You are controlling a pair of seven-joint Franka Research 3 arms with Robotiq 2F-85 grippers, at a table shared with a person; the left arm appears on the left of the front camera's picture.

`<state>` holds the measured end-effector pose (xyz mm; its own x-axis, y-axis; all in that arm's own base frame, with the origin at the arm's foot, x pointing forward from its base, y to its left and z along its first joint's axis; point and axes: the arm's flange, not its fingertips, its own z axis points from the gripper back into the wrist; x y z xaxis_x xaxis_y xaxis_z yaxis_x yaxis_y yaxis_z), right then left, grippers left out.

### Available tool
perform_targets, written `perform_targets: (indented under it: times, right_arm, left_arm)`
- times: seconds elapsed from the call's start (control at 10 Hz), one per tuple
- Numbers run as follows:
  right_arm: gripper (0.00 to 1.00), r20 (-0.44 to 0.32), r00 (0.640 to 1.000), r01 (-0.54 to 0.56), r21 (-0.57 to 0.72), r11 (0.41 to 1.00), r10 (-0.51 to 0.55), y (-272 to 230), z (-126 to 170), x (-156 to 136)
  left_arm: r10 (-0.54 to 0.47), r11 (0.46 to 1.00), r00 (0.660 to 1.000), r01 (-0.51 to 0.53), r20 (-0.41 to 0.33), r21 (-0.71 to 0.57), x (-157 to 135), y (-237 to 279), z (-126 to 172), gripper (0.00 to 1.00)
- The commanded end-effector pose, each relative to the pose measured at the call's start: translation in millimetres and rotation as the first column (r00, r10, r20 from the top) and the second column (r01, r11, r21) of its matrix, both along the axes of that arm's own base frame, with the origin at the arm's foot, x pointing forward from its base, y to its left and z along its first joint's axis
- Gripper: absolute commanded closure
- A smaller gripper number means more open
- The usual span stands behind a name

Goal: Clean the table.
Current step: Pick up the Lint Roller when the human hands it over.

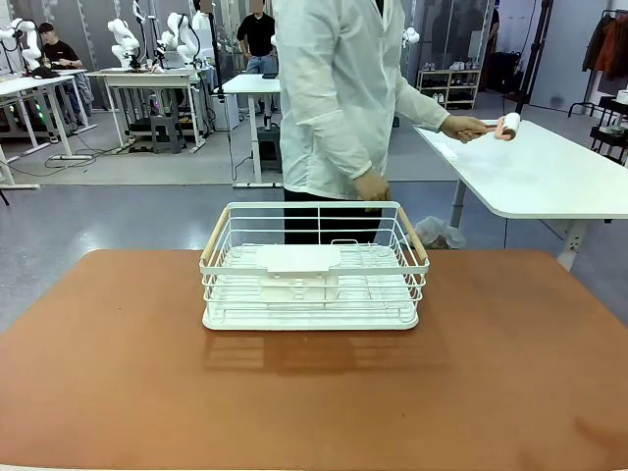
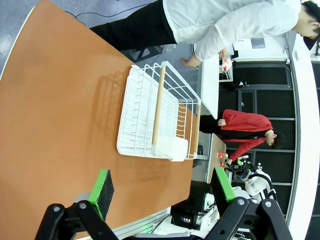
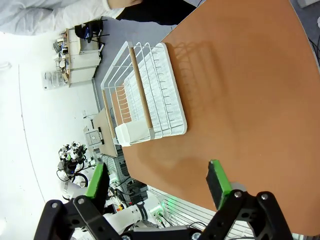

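The terracotta table [image 1: 118, 373] spreads wide below me, with a white wire rack [image 1: 314, 316] at its middle. In the left wrist view my left gripper [image 2: 162, 186] hangs open above the table [image 2: 60, 100], well short of the rack [image 2: 159, 107], nothing between its green pads [image 2: 102, 187]. My right gripper [image 3: 156, 184] is also open over the table [image 3: 250, 75], apart from the rack [image 3: 141, 90]. A person in a white coat [image 1: 334, 88] stands at the far edge, holding a white roller [image 1: 507, 125] over a white side table.
The rack has wooden handles on both short sides and a white block on its front rim. A white-topped table [image 1: 540, 172] stands at the far right behind the person. Bare tabletop lies on all sides of the rack.
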<state>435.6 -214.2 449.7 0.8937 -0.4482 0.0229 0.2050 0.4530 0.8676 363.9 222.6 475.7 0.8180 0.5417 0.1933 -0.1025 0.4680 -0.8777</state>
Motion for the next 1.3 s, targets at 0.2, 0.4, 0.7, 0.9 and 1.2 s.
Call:
perform_targets:
  times: [0.2, 0.4, 0.7, 0.9, 1.2]
  right_arm:
    - [0.00, 0.009, 1.000, 0.013, -0.006, 1.000, -0.013, 3.4, 2.2, -2.1]
    - [0.00, 0.009, 1.000, 0.013, -0.006, 1.000, -0.013, 3.4, 2.2, -2.1]
    - [0.00, 0.009, 1.000, 0.013, -0.006, 1.000, -0.013, 3.4, 2.2, -2.1]
    - [0.00, 0.009, 1.000, 0.013, -0.006, 1.000, -0.013, 3.4, 2.2, -2.1]
    - [0.00, 0.009, 1.000, 0.013, -0.006, 1.000, -0.013, 3.4, 2.2, -2.1]
  left_arm:
    - [-0.010, 1.000, 1.000, 0.010, 0.015, -0.011, -0.4, 2.7, 0.5, 0.00]
    - [-0.010, 1.000, 1.000, 0.010, 0.015, -0.011, -0.4, 2.7, 0.5, 0.00]
    - [-0.010, 1.000, 1.000, 0.010, 0.015, -0.011, -0.4, 2.7, 0.5, 0.00]
    - [-0.010, 1.000, 1.000, 0.010, 0.015, -0.011, -0.4, 2.7, 0.5, 0.00]
    - [-0.010, 1.000, 1.000, 0.010, 0.015, -0.011, -0.4, 2.7, 0.5, 0.00]
